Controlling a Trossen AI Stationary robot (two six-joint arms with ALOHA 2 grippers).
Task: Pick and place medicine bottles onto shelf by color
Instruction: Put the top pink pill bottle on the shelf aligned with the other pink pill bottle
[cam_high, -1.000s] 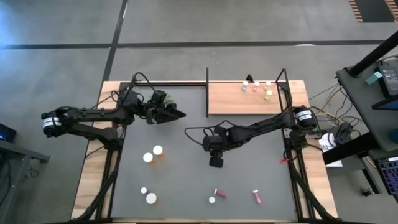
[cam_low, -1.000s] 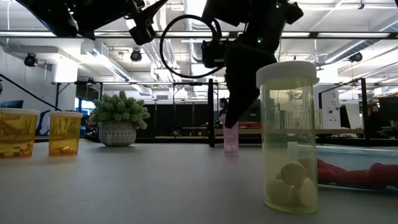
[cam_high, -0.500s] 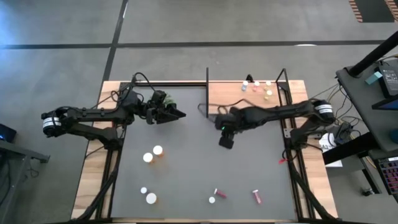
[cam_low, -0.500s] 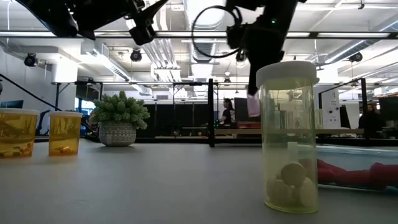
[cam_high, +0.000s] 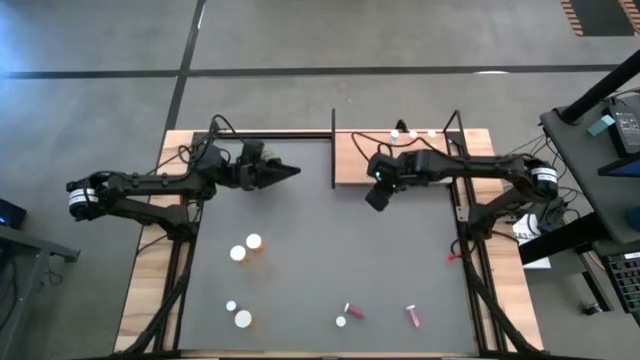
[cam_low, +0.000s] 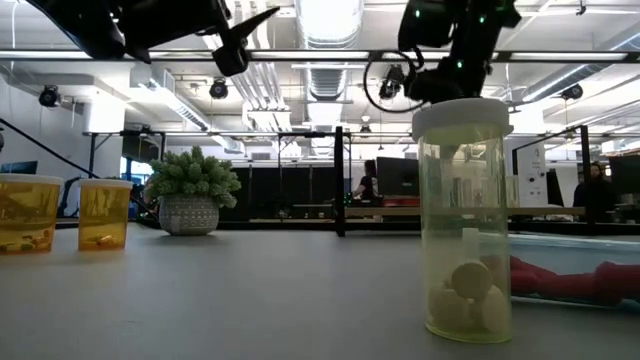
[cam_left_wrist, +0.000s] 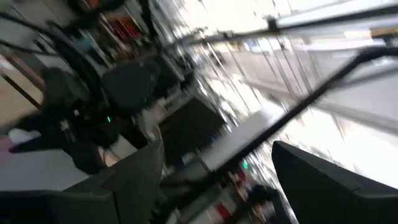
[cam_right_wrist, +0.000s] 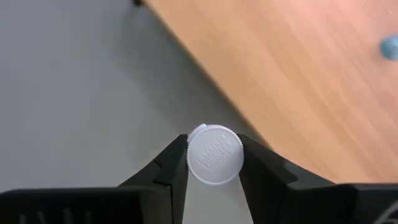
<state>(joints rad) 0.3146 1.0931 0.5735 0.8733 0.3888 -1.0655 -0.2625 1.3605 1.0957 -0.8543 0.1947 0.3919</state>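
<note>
Now, held bottle: a small vial with a white cap (cam_right_wrist: 215, 154), pinched between the two dark fingers of the right hand (cam_high: 377, 197); the cap faces the wrist camera, so its long axis runs down toward the surface below, roughly upright.
Place of held bottle: above the dark counter (cam_high: 300, 270), just beside the front edge of the shelf (cam_high: 350, 165), near its left end.
Right hand: clamped on the vial, one finger (cam_right_wrist: 168, 171) on each side of the cap.
Shelf: light-brown board at the far right of the counter, with a cluster of small vials (cam_high: 412, 134) standing near its far edge; a black rod (cam_high: 333, 150) stands along its left side, close to the right hand.
Left hand: (cam_high: 285, 171) raised over the far left of the counter, pointing toward the shelf; its fingers are apart.
Orange bottles: two (cam_high: 246, 247) upright at mid-left of the counter.
Near-edge bottles: two white-capped ones (cam_high: 239, 315) at the front left; two reddish vials (cam_high: 348, 312) and (cam_high: 412, 316) lying on their sides at the front.
Low view foreground: a yellow-green bottle (cam_low: 463, 220) upright, close to the camera, hiding part of the right arm.
Plant ball: (cam_low: 190, 190) at the far left.
</note>
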